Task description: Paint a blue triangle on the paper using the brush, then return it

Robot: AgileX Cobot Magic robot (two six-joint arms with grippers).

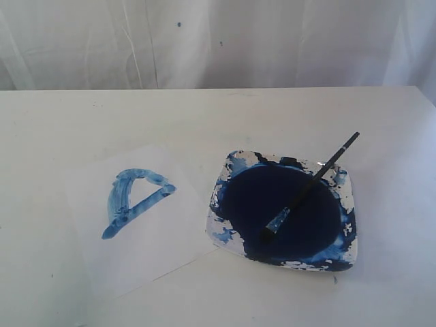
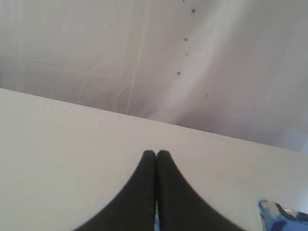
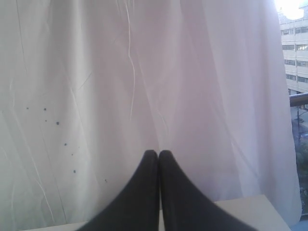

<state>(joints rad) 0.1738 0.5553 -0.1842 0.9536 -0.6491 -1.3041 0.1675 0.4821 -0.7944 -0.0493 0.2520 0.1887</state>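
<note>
Left gripper (image 2: 156, 154), right gripper (image 3: 159, 154) closed, empty; brush (image 1: 311, 182) across paint dish (image 1: 344, 187).

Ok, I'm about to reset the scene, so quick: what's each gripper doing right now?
Left gripper: closed, holding nothing.
Right gripper: closed, holding nothing; the brush lies on the paint dish.

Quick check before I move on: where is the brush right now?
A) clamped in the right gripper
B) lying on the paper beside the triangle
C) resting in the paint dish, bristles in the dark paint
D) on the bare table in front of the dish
C: the brush lies slanted across the paint dish, its bristle tip in the dark blue paint and its handle sticking out over the far right rim.
</note>
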